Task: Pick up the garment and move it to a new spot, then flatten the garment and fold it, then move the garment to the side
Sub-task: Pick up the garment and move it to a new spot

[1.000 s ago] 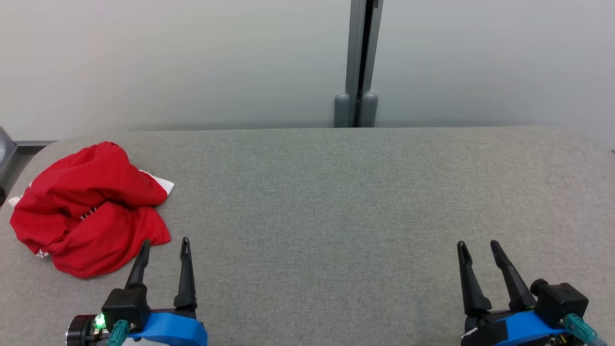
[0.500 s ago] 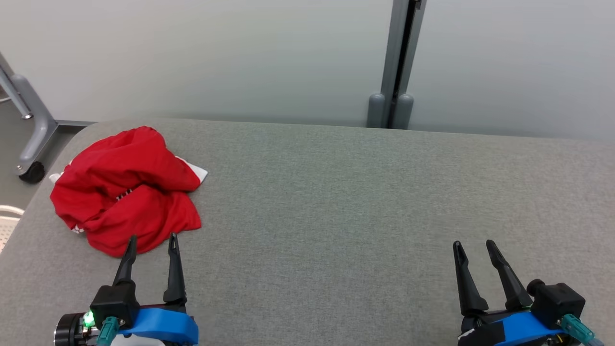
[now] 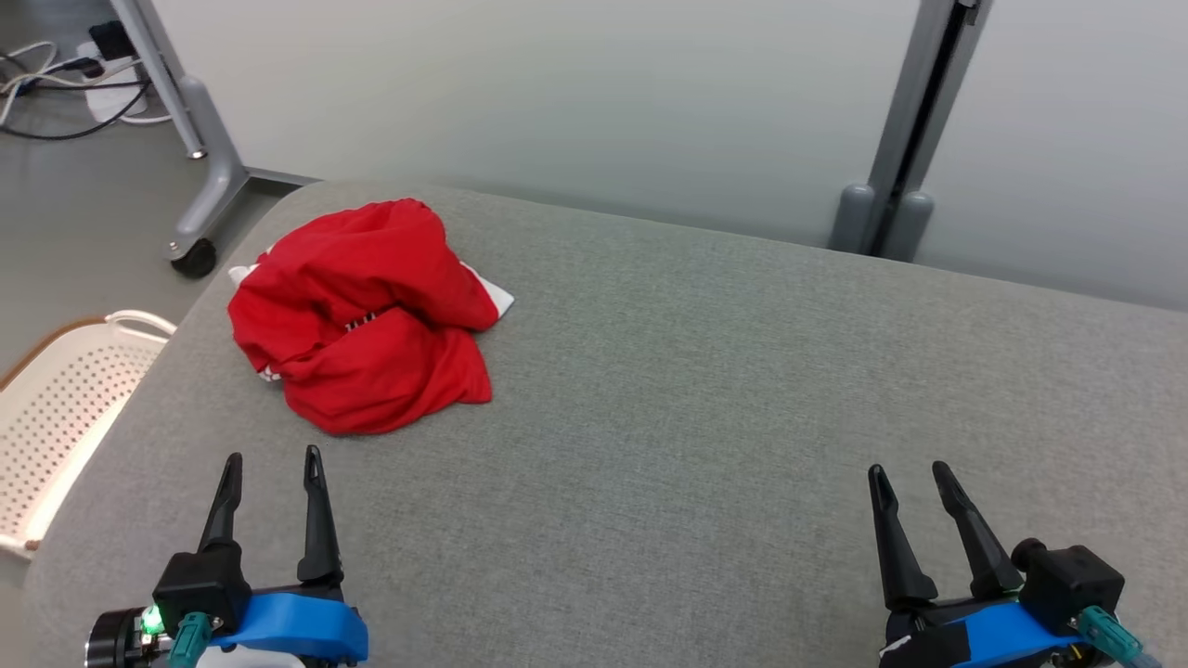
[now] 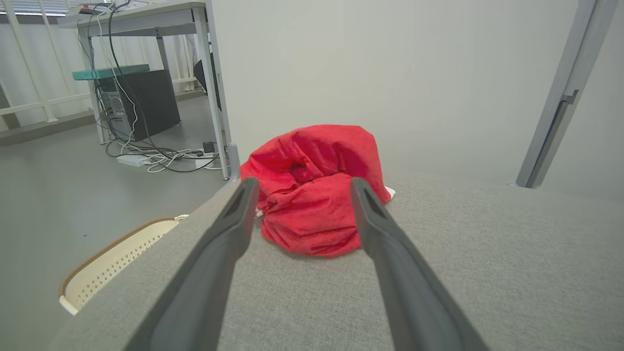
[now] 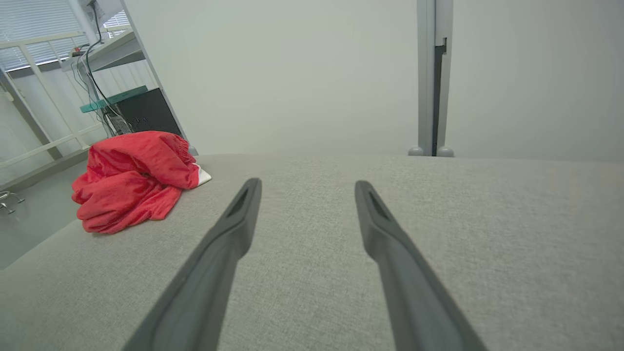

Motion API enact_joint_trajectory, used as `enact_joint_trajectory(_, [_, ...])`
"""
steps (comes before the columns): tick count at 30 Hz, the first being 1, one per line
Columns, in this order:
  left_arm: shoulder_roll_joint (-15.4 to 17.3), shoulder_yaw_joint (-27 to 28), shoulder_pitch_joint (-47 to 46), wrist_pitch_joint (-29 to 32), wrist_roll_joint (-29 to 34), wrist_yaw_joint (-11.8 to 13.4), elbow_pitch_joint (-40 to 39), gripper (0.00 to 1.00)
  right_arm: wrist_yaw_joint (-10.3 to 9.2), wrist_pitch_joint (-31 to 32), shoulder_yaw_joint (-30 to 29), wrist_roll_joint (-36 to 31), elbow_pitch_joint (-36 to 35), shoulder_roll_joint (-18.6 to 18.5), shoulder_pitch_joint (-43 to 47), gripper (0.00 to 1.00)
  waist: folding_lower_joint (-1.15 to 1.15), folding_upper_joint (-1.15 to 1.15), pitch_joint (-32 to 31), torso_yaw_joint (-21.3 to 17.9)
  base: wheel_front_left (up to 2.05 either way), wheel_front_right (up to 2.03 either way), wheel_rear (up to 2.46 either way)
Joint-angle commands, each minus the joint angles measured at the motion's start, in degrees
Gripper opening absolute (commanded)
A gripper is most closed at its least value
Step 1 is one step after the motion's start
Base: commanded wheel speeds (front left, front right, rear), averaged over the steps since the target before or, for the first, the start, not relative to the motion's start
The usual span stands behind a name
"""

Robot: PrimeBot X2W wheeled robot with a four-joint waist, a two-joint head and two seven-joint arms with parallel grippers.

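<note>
The garment [image 3: 362, 315] is a crumpled red heap with a bit of white trim, lying near the far left corner of the grey padded table [image 3: 705, 390]. My left gripper [image 3: 272, 459] hovers open a short way in front of it, touching nothing. In the left wrist view the garment [image 4: 314, 187] sits straight ahead between the two fingers of the left gripper [image 4: 302, 185]. My right gripper [image 3: 906, 469] stands open near the table's front right, far from the cloth. The right wrist view has the garment [image 5: 134, 180] off to the left of the right gripper [image 5: 308, 184].
A white perforated basket [image 3: 56, 408] stands on the floor beside the table's left edge. A grey wheeled desk leg [image 3: 200, 176] and cables lie beyond the corner. A pale wall with a grey post [image 3: 896, 139] runs close behind the table.
The head camera has turned left, so the garment and post sit further right in the picture and the basket has come into view. Both grippers stay open and apart from the cloth.
</note>
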Motion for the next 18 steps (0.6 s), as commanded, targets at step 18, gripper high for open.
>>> enact_joint_trajectory(18, [-0.2,1.8,0.9,-0.3,-0.9,0.9,-0.9,1.00,0.03,-0.1,0.9,-0.3,0.3,-0.4,-0.7,1.00,0.00,0.00,1.5,10.0,0.00,0.00,0.00])
